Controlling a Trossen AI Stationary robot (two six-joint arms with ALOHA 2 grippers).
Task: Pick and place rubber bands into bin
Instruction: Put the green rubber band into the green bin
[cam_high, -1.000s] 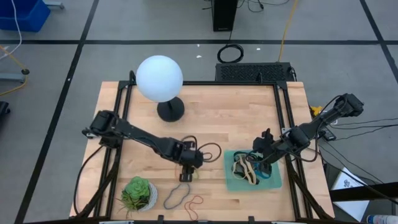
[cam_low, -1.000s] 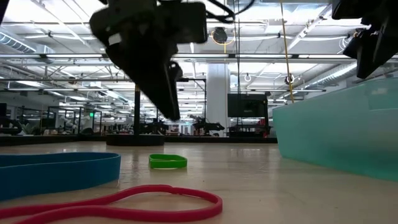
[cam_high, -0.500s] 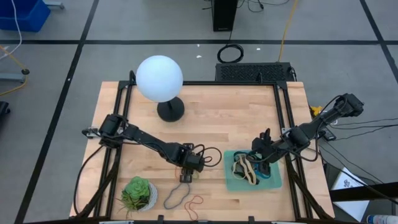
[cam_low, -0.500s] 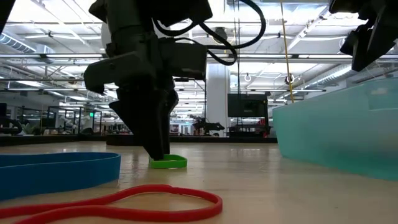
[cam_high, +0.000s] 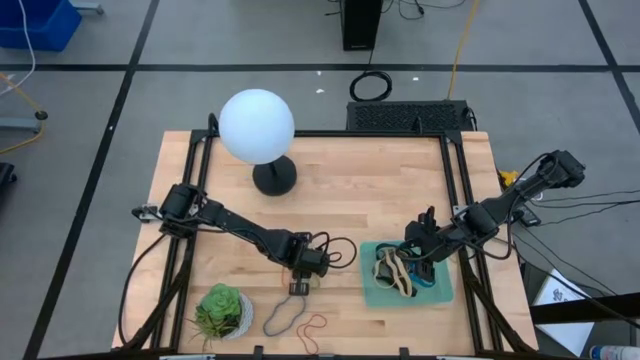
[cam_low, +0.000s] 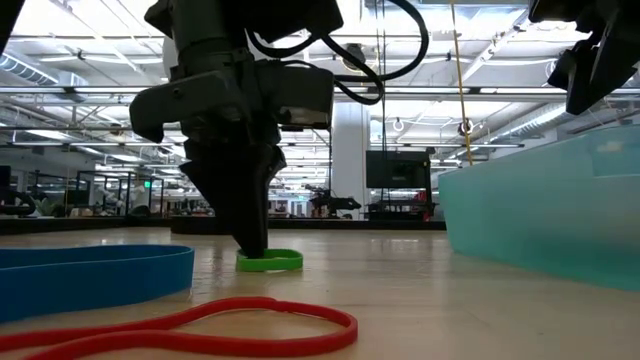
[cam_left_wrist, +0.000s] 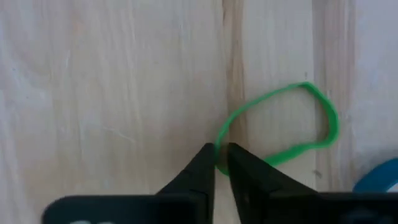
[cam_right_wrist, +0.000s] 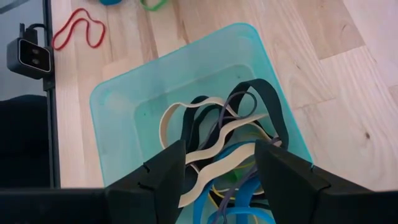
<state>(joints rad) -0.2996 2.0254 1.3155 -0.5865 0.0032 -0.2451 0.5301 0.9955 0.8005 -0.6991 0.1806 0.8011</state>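
Note:
A green rubber band (cam_left_wrist: 280, 124) lies flat on the wooden table; it also shows in the low view (cam_low: 272, 262). My left gripper (cam_left_wrist: 221, 155) stands on its edge with fingers pointing down, shut on it, left of the bin in the high view (cam_high: 303, 272). The mint-green bin (cam_right_wrist: 106, 99) holds several black, tan and blue bands (cam_right_wrist: 217, 130). My right gripper (cam_right_wrist: 221, 171) hovers open and empty over the bin (cam_high: 368, 290). My left gripper pinches the green band's edge (cam_left_wrist: 219, 144) between its two fingertips, at the end of the loop nearest the fingers. The fingers come from above, pointing down, with their tips (cam_low: 250, 248) at the table top. The rest of the loop lies flat on the wood.
A blue band (cam_low: 90, 275) and a red band (cam_low: 200, 325) lie near the table's near edge, also in the high view (cam_high: 283, 315). A potted succulent (cam_high: 222, 310) stands at the near left. A white globe lamp (cam_high: 256, 125) stands at the far side.
My left gripper has gone down from above the table onto the near end of the green band, its fingertips now at the table top. The band has stayed on the table.

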